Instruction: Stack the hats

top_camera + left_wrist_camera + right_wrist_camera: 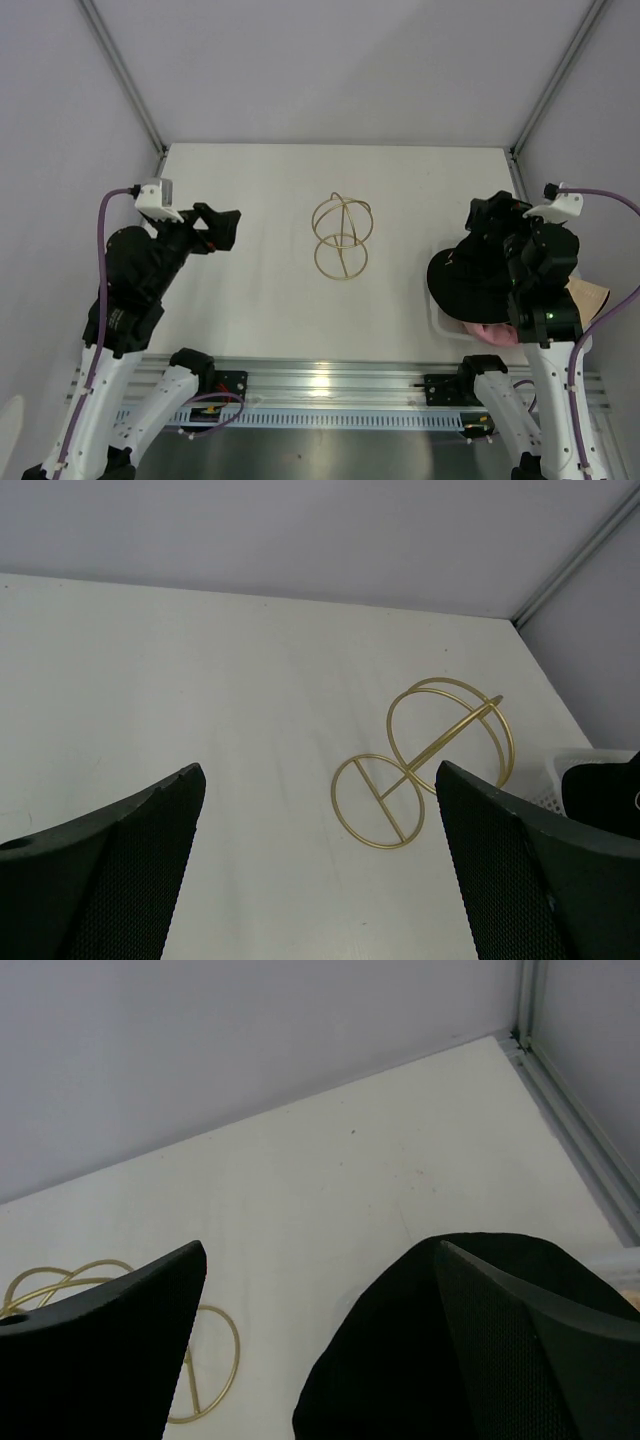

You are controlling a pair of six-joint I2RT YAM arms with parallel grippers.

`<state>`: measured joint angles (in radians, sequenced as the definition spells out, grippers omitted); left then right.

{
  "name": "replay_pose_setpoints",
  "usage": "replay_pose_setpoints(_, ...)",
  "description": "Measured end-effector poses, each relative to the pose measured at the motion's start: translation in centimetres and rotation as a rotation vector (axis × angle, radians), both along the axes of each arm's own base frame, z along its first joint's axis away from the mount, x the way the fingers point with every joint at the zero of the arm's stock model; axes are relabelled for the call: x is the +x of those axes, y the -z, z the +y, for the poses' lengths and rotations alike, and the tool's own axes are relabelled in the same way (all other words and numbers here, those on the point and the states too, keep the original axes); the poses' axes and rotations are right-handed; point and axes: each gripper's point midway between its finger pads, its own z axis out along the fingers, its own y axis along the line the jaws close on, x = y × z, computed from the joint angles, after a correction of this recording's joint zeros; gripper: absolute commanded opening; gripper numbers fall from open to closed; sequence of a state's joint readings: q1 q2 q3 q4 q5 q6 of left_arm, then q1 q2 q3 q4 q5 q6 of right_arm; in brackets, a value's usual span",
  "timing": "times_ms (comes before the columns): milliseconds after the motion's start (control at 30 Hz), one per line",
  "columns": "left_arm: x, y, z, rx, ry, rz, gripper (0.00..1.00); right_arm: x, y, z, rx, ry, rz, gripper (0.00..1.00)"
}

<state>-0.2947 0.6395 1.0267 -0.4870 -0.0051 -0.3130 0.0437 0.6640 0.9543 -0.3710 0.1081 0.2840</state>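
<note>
A black hat (468, 282) lies on top of a pile in a white basket at the right, with a pink hat (492, 335) under its near edge and a beige hat (592, 296) to its right. My right gripper (492, 216) is open and empty, held over the far side of the black hat. In the right wrist view the black hat (400, 1360) fills the lower right between and under the open fingers (110, 1350). My left gripper (218, 228) is open and empty above the table at the left. In the left wrist view the black hat (612, 796) shows at the right edge.
A gold wire-ring stand (341, 236) sits upright on the white table at the middle; it also shows in the left wrist view (432, 760) and the right wrist view (205, 1360). The white mesh basket (438, 318) sits at the right near edge. Grey walls enclose the table.
</note>
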Motion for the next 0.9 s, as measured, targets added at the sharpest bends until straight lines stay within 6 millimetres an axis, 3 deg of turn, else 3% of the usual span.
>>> replay_pose_setpoints(333, -0.9, -1.1, -0.4, -0.012, 0.037, -0.03, 1.0, -1.1, 2.2, -5.1, 0.018, 0.32, 0.154, 0.99)
replay_pose_setpoints(433, -0.9, -0.8, -0.4, -0.006, 0.036, -0.012, 1.0, 0.3, 3.1, -5.5, 0.014, 0.35, 0.215, 0.99)
replay_pose_setpoints(567, -0.2, 0.0, -0.8, 0.008, 0.049, 0.044, 1.0, 1.8, 6.5, -5.4, 0.0, 0.353, 0.325, 0.97)
replay_pose_setpoints(667, 0.1, 0.9, -1.4, 0.015, 0.078, 0.079, 1.0, 1.5, 9.1, -5.3, -0.012, 0.352, 0.382, 0.96)
replay_pose_setpoints(767, 0.1, 1.4, -1.6, 0.025, 0.087, 0.101, 0.99, 1.5, 9.6, -5.3, -0.016, 0.351, 0.393, 0.91)
replay_pose_setpoints(867, 0.0, 1.5, -1.6, 0.026, 0.087, 0.103, 1.0, 1.8, 9.7, -5.5, -0.022, 0.357, 0.394, 0.63)
replay_pose_setpoints(900, 0.0, 1.4, -1.5, 0.025, 0.087, 0.1, 1.0, 1.9, 9.9, -5.5, -0.027, 0.358, 0.398, 0.3)
